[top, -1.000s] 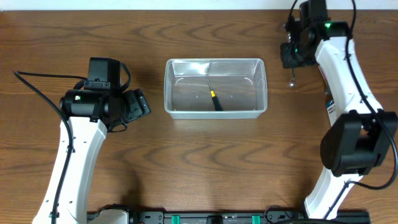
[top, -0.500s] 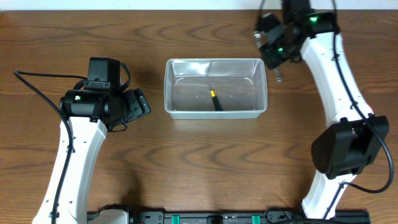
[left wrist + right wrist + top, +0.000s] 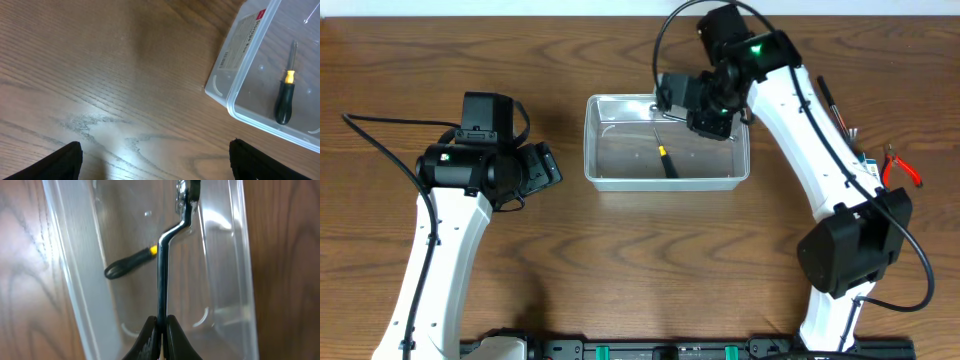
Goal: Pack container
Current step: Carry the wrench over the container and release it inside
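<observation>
Container [image 3: 666, 182] — clear plastic tub, mid-bench [image 3: 570, 260], between the two arms. Right fingers [image 3: 160, 337]: clenched on the shank of a bent metal wrench [image 3: 162, 265], poised above the tub. Inside: one screwdriver [image 3: 666, 160], black handle, yellow collar. Left fingers [image 3: 55, 162]: spread wide, grasping nothing, over bare wood beside the tub — red-handled pliers [image 3: 902, 168] lie far right.

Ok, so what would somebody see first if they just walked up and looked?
Probably the right gripper, pinched shut on a bent silver tool that hangs over the clear container in the middle of the table. A small black-and-yellow screwdriver lies inside the container. The left gripper sits open and empty beside it.
</observation>
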`<action>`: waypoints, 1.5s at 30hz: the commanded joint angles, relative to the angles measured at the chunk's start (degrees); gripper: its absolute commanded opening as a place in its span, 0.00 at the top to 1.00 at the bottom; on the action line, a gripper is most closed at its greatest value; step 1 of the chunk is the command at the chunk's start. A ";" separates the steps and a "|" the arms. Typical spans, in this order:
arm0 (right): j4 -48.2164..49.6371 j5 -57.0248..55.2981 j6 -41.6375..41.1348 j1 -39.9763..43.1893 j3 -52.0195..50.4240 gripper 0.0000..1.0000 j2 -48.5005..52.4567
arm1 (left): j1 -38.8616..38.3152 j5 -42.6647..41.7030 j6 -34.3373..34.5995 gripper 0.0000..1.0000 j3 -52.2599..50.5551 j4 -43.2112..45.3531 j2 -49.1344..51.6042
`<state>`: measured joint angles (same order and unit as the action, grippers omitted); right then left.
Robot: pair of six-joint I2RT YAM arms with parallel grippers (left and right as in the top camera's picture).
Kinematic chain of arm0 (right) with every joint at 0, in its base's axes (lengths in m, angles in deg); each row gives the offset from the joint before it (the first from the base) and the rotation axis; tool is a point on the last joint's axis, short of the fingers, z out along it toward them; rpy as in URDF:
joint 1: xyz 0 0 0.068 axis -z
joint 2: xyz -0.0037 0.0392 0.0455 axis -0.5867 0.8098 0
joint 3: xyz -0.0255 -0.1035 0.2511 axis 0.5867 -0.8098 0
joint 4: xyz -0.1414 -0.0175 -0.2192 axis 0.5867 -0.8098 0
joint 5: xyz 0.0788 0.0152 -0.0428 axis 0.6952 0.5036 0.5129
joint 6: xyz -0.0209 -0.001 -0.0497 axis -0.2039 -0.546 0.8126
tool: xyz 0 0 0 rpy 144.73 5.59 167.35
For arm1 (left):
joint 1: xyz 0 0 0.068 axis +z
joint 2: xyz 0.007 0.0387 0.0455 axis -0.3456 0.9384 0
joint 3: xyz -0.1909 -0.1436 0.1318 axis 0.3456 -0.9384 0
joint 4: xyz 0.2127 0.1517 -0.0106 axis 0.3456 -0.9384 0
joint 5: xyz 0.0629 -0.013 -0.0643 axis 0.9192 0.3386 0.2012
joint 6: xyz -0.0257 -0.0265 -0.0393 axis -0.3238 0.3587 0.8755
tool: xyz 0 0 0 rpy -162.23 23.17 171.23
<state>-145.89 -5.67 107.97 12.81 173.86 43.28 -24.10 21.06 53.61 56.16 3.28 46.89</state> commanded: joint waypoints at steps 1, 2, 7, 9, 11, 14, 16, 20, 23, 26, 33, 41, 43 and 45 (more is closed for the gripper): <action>0.79 1.40 4.15 -0.55 1.01 0.99 -0.11 | -0.11 0.72 -0.98 0.14 -0.35 -0.13 0.33; 1.05 1.68 4.15 -0.55 0.98 0.99 0.28 | -0.11 0.74 -0.98 0.14 -0.35 -0.13 0.33; 1.36 2.56 4.15 -0.55 0.98 0.99 4.00 | -0.11 0.74 -1.01 0.13 -0.35 -0.11 0.33; 1.64 3.50 4.15 -0.57 0.98 0.99 5.81 | -0.11 0.74 -1.01 0.13 -0.35 -0.11 0.33; 2.23 4.09 4.13 -0.57 0.98 0.99 7.78 | -0.11 0.74 -0.98 0.13 -0.35 -0.11 0.33; 3.17 4.07 4.04 -0.55 0.98 0.99 10.23 | -0.11 0.74 -1.01 0.13 -0.35 -0.13 0.33; 3.96 4.09 3.39 -0.55 0.98 0.99 11.26 | -0.11 0.74 -1.01 0.13 -0.35 -0.13 0.33; 5.77 4.13 1.46 -0.55 0.98 0.99 12.59 | -0.11 0.74 -0.98 0.13 -0.35 -0.13 0.33; 6.12 4.26 1.31 -0.55 0.98 0.97 13.53 | -0.11 0.74 -1.01 0.13 -0.35 -0.15 0.33; 6.10 4.26 0.37 -0.52 0.98 0.88 14.86 | -0.11 0.74 -1.01 0.13 -0.35 -0.15 0.33; 6.75 4.22 -3.06 -0.48 1.03 0.27 15.61 | -0.11 0.74 -1.01 0.13 -0.35 -0.15 0.33; 8.24 3.52 -6.58 -0.44 1.11 0.25 11.56 | -0.11 0.74 -1.01 0.13 -0.35 -0.13 0.33; 8.57 2.21 -8.55 -0.44 1.18 0.24 8.55 | -0.11 0.74 -1.01 0.13 -0.35 -0.13 0.33; 8.85 -1.38 -10.95 -0.44 1.20 0.23 5.44 | -0.11 0.74 -1.01 0.13 -0.35 -0.15 0.33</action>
<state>-137.39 -3.98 101.02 12.63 174.02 56.13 -24.10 21.09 53.61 56.12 3.28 46.89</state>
